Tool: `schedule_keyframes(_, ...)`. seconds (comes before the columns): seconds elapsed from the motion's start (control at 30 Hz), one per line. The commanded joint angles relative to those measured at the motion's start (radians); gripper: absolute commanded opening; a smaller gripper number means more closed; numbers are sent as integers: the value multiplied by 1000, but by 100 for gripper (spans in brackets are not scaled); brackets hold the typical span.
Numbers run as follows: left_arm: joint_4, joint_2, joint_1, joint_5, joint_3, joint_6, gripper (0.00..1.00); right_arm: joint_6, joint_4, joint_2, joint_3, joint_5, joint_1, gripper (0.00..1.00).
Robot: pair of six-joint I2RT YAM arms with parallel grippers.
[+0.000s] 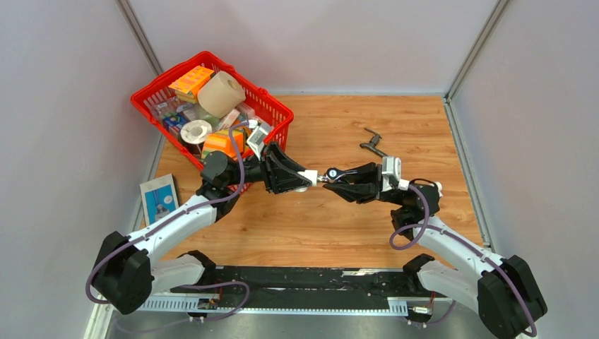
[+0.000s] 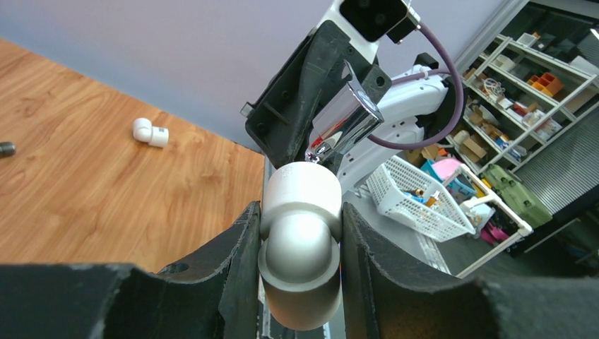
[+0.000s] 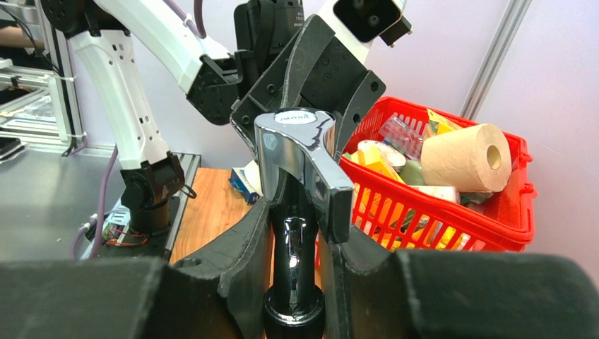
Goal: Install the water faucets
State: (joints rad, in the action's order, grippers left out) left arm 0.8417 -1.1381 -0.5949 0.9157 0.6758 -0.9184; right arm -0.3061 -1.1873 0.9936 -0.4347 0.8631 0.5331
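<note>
The right fingers [image 3: 236, 261] were closed tight on the silver faucet [image 3: 300, 162]. They pinched its shiny stem low down, and the handle stuck out past the tips. The left fingers [image 2: 233, 254] were closed around a white pipe elbow [image 2: 300, 233], one finger on each side of its round bend.

Both arms held their things up in the air over the middle of the worktop [image 1: 318, 233]. They were tip to tip, so the faucet's far end came very close to the open mouth of the elbow (I could not tell if they touched). The dark grey faucet [image 1: 372, 143] lay alone on the wood, further back on the right, well apart from both arms.

The silver faucet looked hard, smooth and slippery. It was likely heavy for its size, so it could twist in the grip. Holding the stem seemed best, not the handle, which may turn. The elbow looked light and stiff but round, so it could roll between the fingers. A squeeze across the bend seemed right.
</note>
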Motion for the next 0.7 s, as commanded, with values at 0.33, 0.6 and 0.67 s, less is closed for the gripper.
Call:
schedule_keyframes(0.33,50,-17,-11,68,67,-74,0,129,89,-90,-44,24,1,0)
schedule_keyframes(0.6,120,-14,-13,26,45,-114,0,66,16,-32,-98,-12,1,0)
schedule_keyframes(0.67,145,-12,-14,23,47,-106,0,18,-8,-10,-113,-12,1,0)
